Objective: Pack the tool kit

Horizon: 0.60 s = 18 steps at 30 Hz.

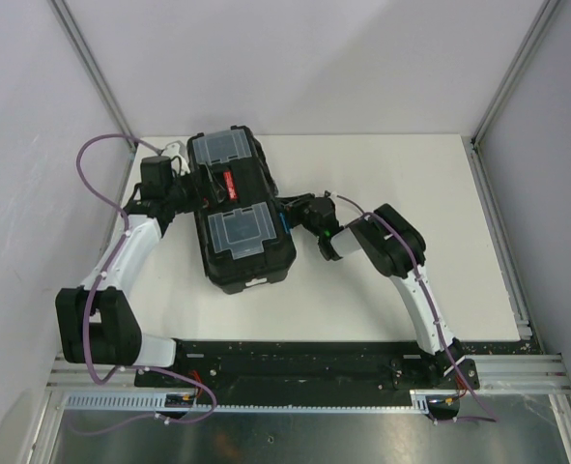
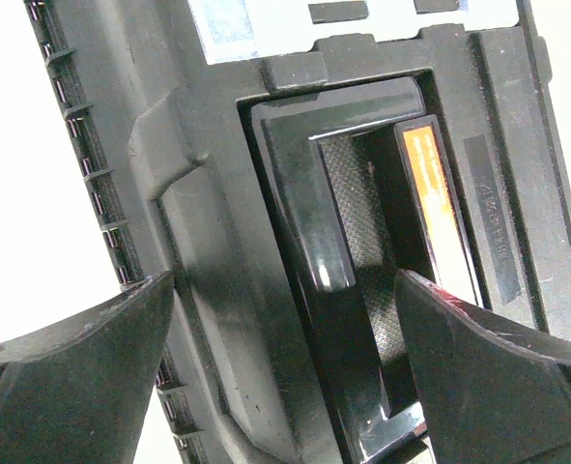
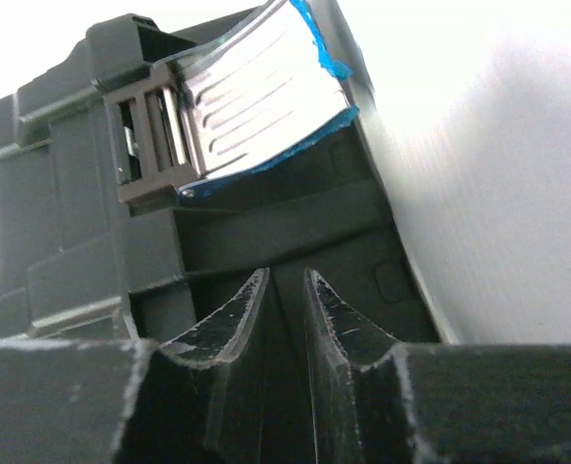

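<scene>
**Lid down, side latch step in hand**

Top view: the toolbox (image 1: pixel 239 208) sits on the table (image 1: pixel 391 174) toward 11 o'clock from centre. Its lid is down and both clear compartments face up. No loose screwdrivers in view. The left gripper (image 1: pixel 184 188) is at the box's 9 o'clock side, level with the handle (image 1: pixel 229 184). The right gripper (image 1: pixel 299 208) is at the 3 o'clock side, just beside the blue latch (image 1: pixel 283 220).

Left wrist view: jaws released and spread wide, with nothing between them. One finger lies off the box's ribbed edge and the other over the handle recess. The red mark (image 2: pixel 430 193) shows at 1 o'clock.

Right wrist view: jaws barely parted, a narrow slit between them, holding nothing. They point at the box's side wall. The latch (image 3: pixel 256 97) is above them at 12 o'clock, and its metal plate tilts away from the wall.

Judgement: packing looks finished and fastening is the step in hand. The tilted plate suggests the latch is not yet snapped home.

Next move calls for: the right tips rise to the plate's free edge and press it flat toward the wall. The left arm steadies the box against sliding toward 9 o'clock. I cannot tell the state of any other latch.
</scene>
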Each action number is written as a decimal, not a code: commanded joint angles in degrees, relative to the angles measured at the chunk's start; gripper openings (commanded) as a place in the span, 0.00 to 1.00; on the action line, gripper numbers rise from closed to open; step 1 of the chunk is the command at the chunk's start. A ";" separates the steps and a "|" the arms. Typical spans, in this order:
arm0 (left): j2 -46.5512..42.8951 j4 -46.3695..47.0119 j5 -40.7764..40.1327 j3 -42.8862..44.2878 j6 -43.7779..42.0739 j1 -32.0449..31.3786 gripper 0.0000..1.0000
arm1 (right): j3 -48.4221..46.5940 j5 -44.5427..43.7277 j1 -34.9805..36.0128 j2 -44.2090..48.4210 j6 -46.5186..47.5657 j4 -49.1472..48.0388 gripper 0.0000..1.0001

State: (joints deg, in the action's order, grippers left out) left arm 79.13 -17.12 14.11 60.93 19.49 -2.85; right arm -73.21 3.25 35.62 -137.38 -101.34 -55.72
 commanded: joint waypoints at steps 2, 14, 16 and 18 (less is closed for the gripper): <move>4.11 -9.60 -0.23 0.73 -3.37 -1.46 0.99 | 2.07 7.21 0.93 3.92 4.58 0.74 0.23; 10.30 -8.28 -0.41 7.29 -5.88 -1.40 0.99 | 13.89 8.65 9.85 11.10 9.81 -7.48 0.22; 11.32 -7.99 -0.49 8.91 -6.57 -1.33 0.99 | 14.02 9.90 10.95 11.02 11.51 -8.90 0.22; 12.39 -7.68 -0.60 10.61 -6.92 -1.18 0.99 | 14.14 11.77 11.40 11.16 13.84 -9.85 0.21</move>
State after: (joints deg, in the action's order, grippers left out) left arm 86.65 -20.95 12.16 70.28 16.05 -2.42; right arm -59.24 4.71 39.35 -129.73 -93.41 -58.50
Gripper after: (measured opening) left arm 0.993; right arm 0.216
